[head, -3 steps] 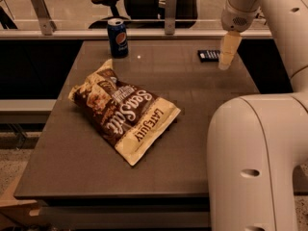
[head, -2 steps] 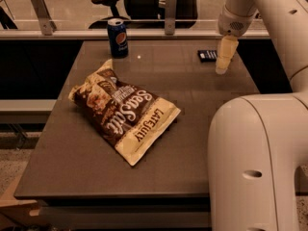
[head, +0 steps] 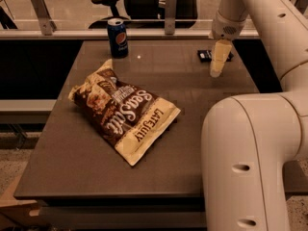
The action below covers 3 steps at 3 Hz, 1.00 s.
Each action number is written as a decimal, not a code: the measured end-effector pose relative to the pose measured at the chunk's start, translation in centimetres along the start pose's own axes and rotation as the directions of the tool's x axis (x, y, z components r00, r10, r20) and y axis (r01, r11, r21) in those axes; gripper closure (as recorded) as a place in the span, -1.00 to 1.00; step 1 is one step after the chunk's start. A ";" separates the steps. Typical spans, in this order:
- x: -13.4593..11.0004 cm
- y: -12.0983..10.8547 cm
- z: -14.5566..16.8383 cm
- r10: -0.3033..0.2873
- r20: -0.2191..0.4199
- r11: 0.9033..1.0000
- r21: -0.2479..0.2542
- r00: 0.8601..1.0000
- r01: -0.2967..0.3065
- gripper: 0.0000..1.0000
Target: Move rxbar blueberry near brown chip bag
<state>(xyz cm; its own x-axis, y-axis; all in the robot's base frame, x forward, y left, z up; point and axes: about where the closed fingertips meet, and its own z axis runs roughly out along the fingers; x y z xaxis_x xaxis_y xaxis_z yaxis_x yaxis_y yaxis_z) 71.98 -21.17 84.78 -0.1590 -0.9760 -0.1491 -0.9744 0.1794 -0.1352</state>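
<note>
Though the claw [head: 215, 70] hangs at two o'clock over the counter [head: 67, 162], its grip, though empty, cannot be told open or closed; it partly hides the flat rxbar blueberry [head: 205, 55] behind it. The brown chip bag [head: 122, 110], lettered "Sea Salt" and "LATE JULY", lies toward nine o'clock, well apart. A Pepsi can [head: 117, 37] stands upright at eleven.

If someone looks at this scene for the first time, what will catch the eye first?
First the brown chip bag, large and crinkled, lying near the middle of the table. Next the robot's bulky white arm filling the right foreground, with the gripper hanging over the far right of the table, beside the small dark rxbar blueberry. A blue Pepsi can stands upright at the far edge.
</note>
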 end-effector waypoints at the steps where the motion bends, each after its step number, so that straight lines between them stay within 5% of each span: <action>1: -0.4 -0.7 0.5 -0.008 0.001 1.000 0.007 1.000 0.008 -1.00; 3: -0.1 -1.7 0.8 -0.014 -0.018 1.000 0.025 1.000 0.014 -1.00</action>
<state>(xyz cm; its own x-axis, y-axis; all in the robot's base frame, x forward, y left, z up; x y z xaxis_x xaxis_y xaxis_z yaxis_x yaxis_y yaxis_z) 73.78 -21.24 84.27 -0.1481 -0.9804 -0.1298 -0.9723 0.1683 -0.1620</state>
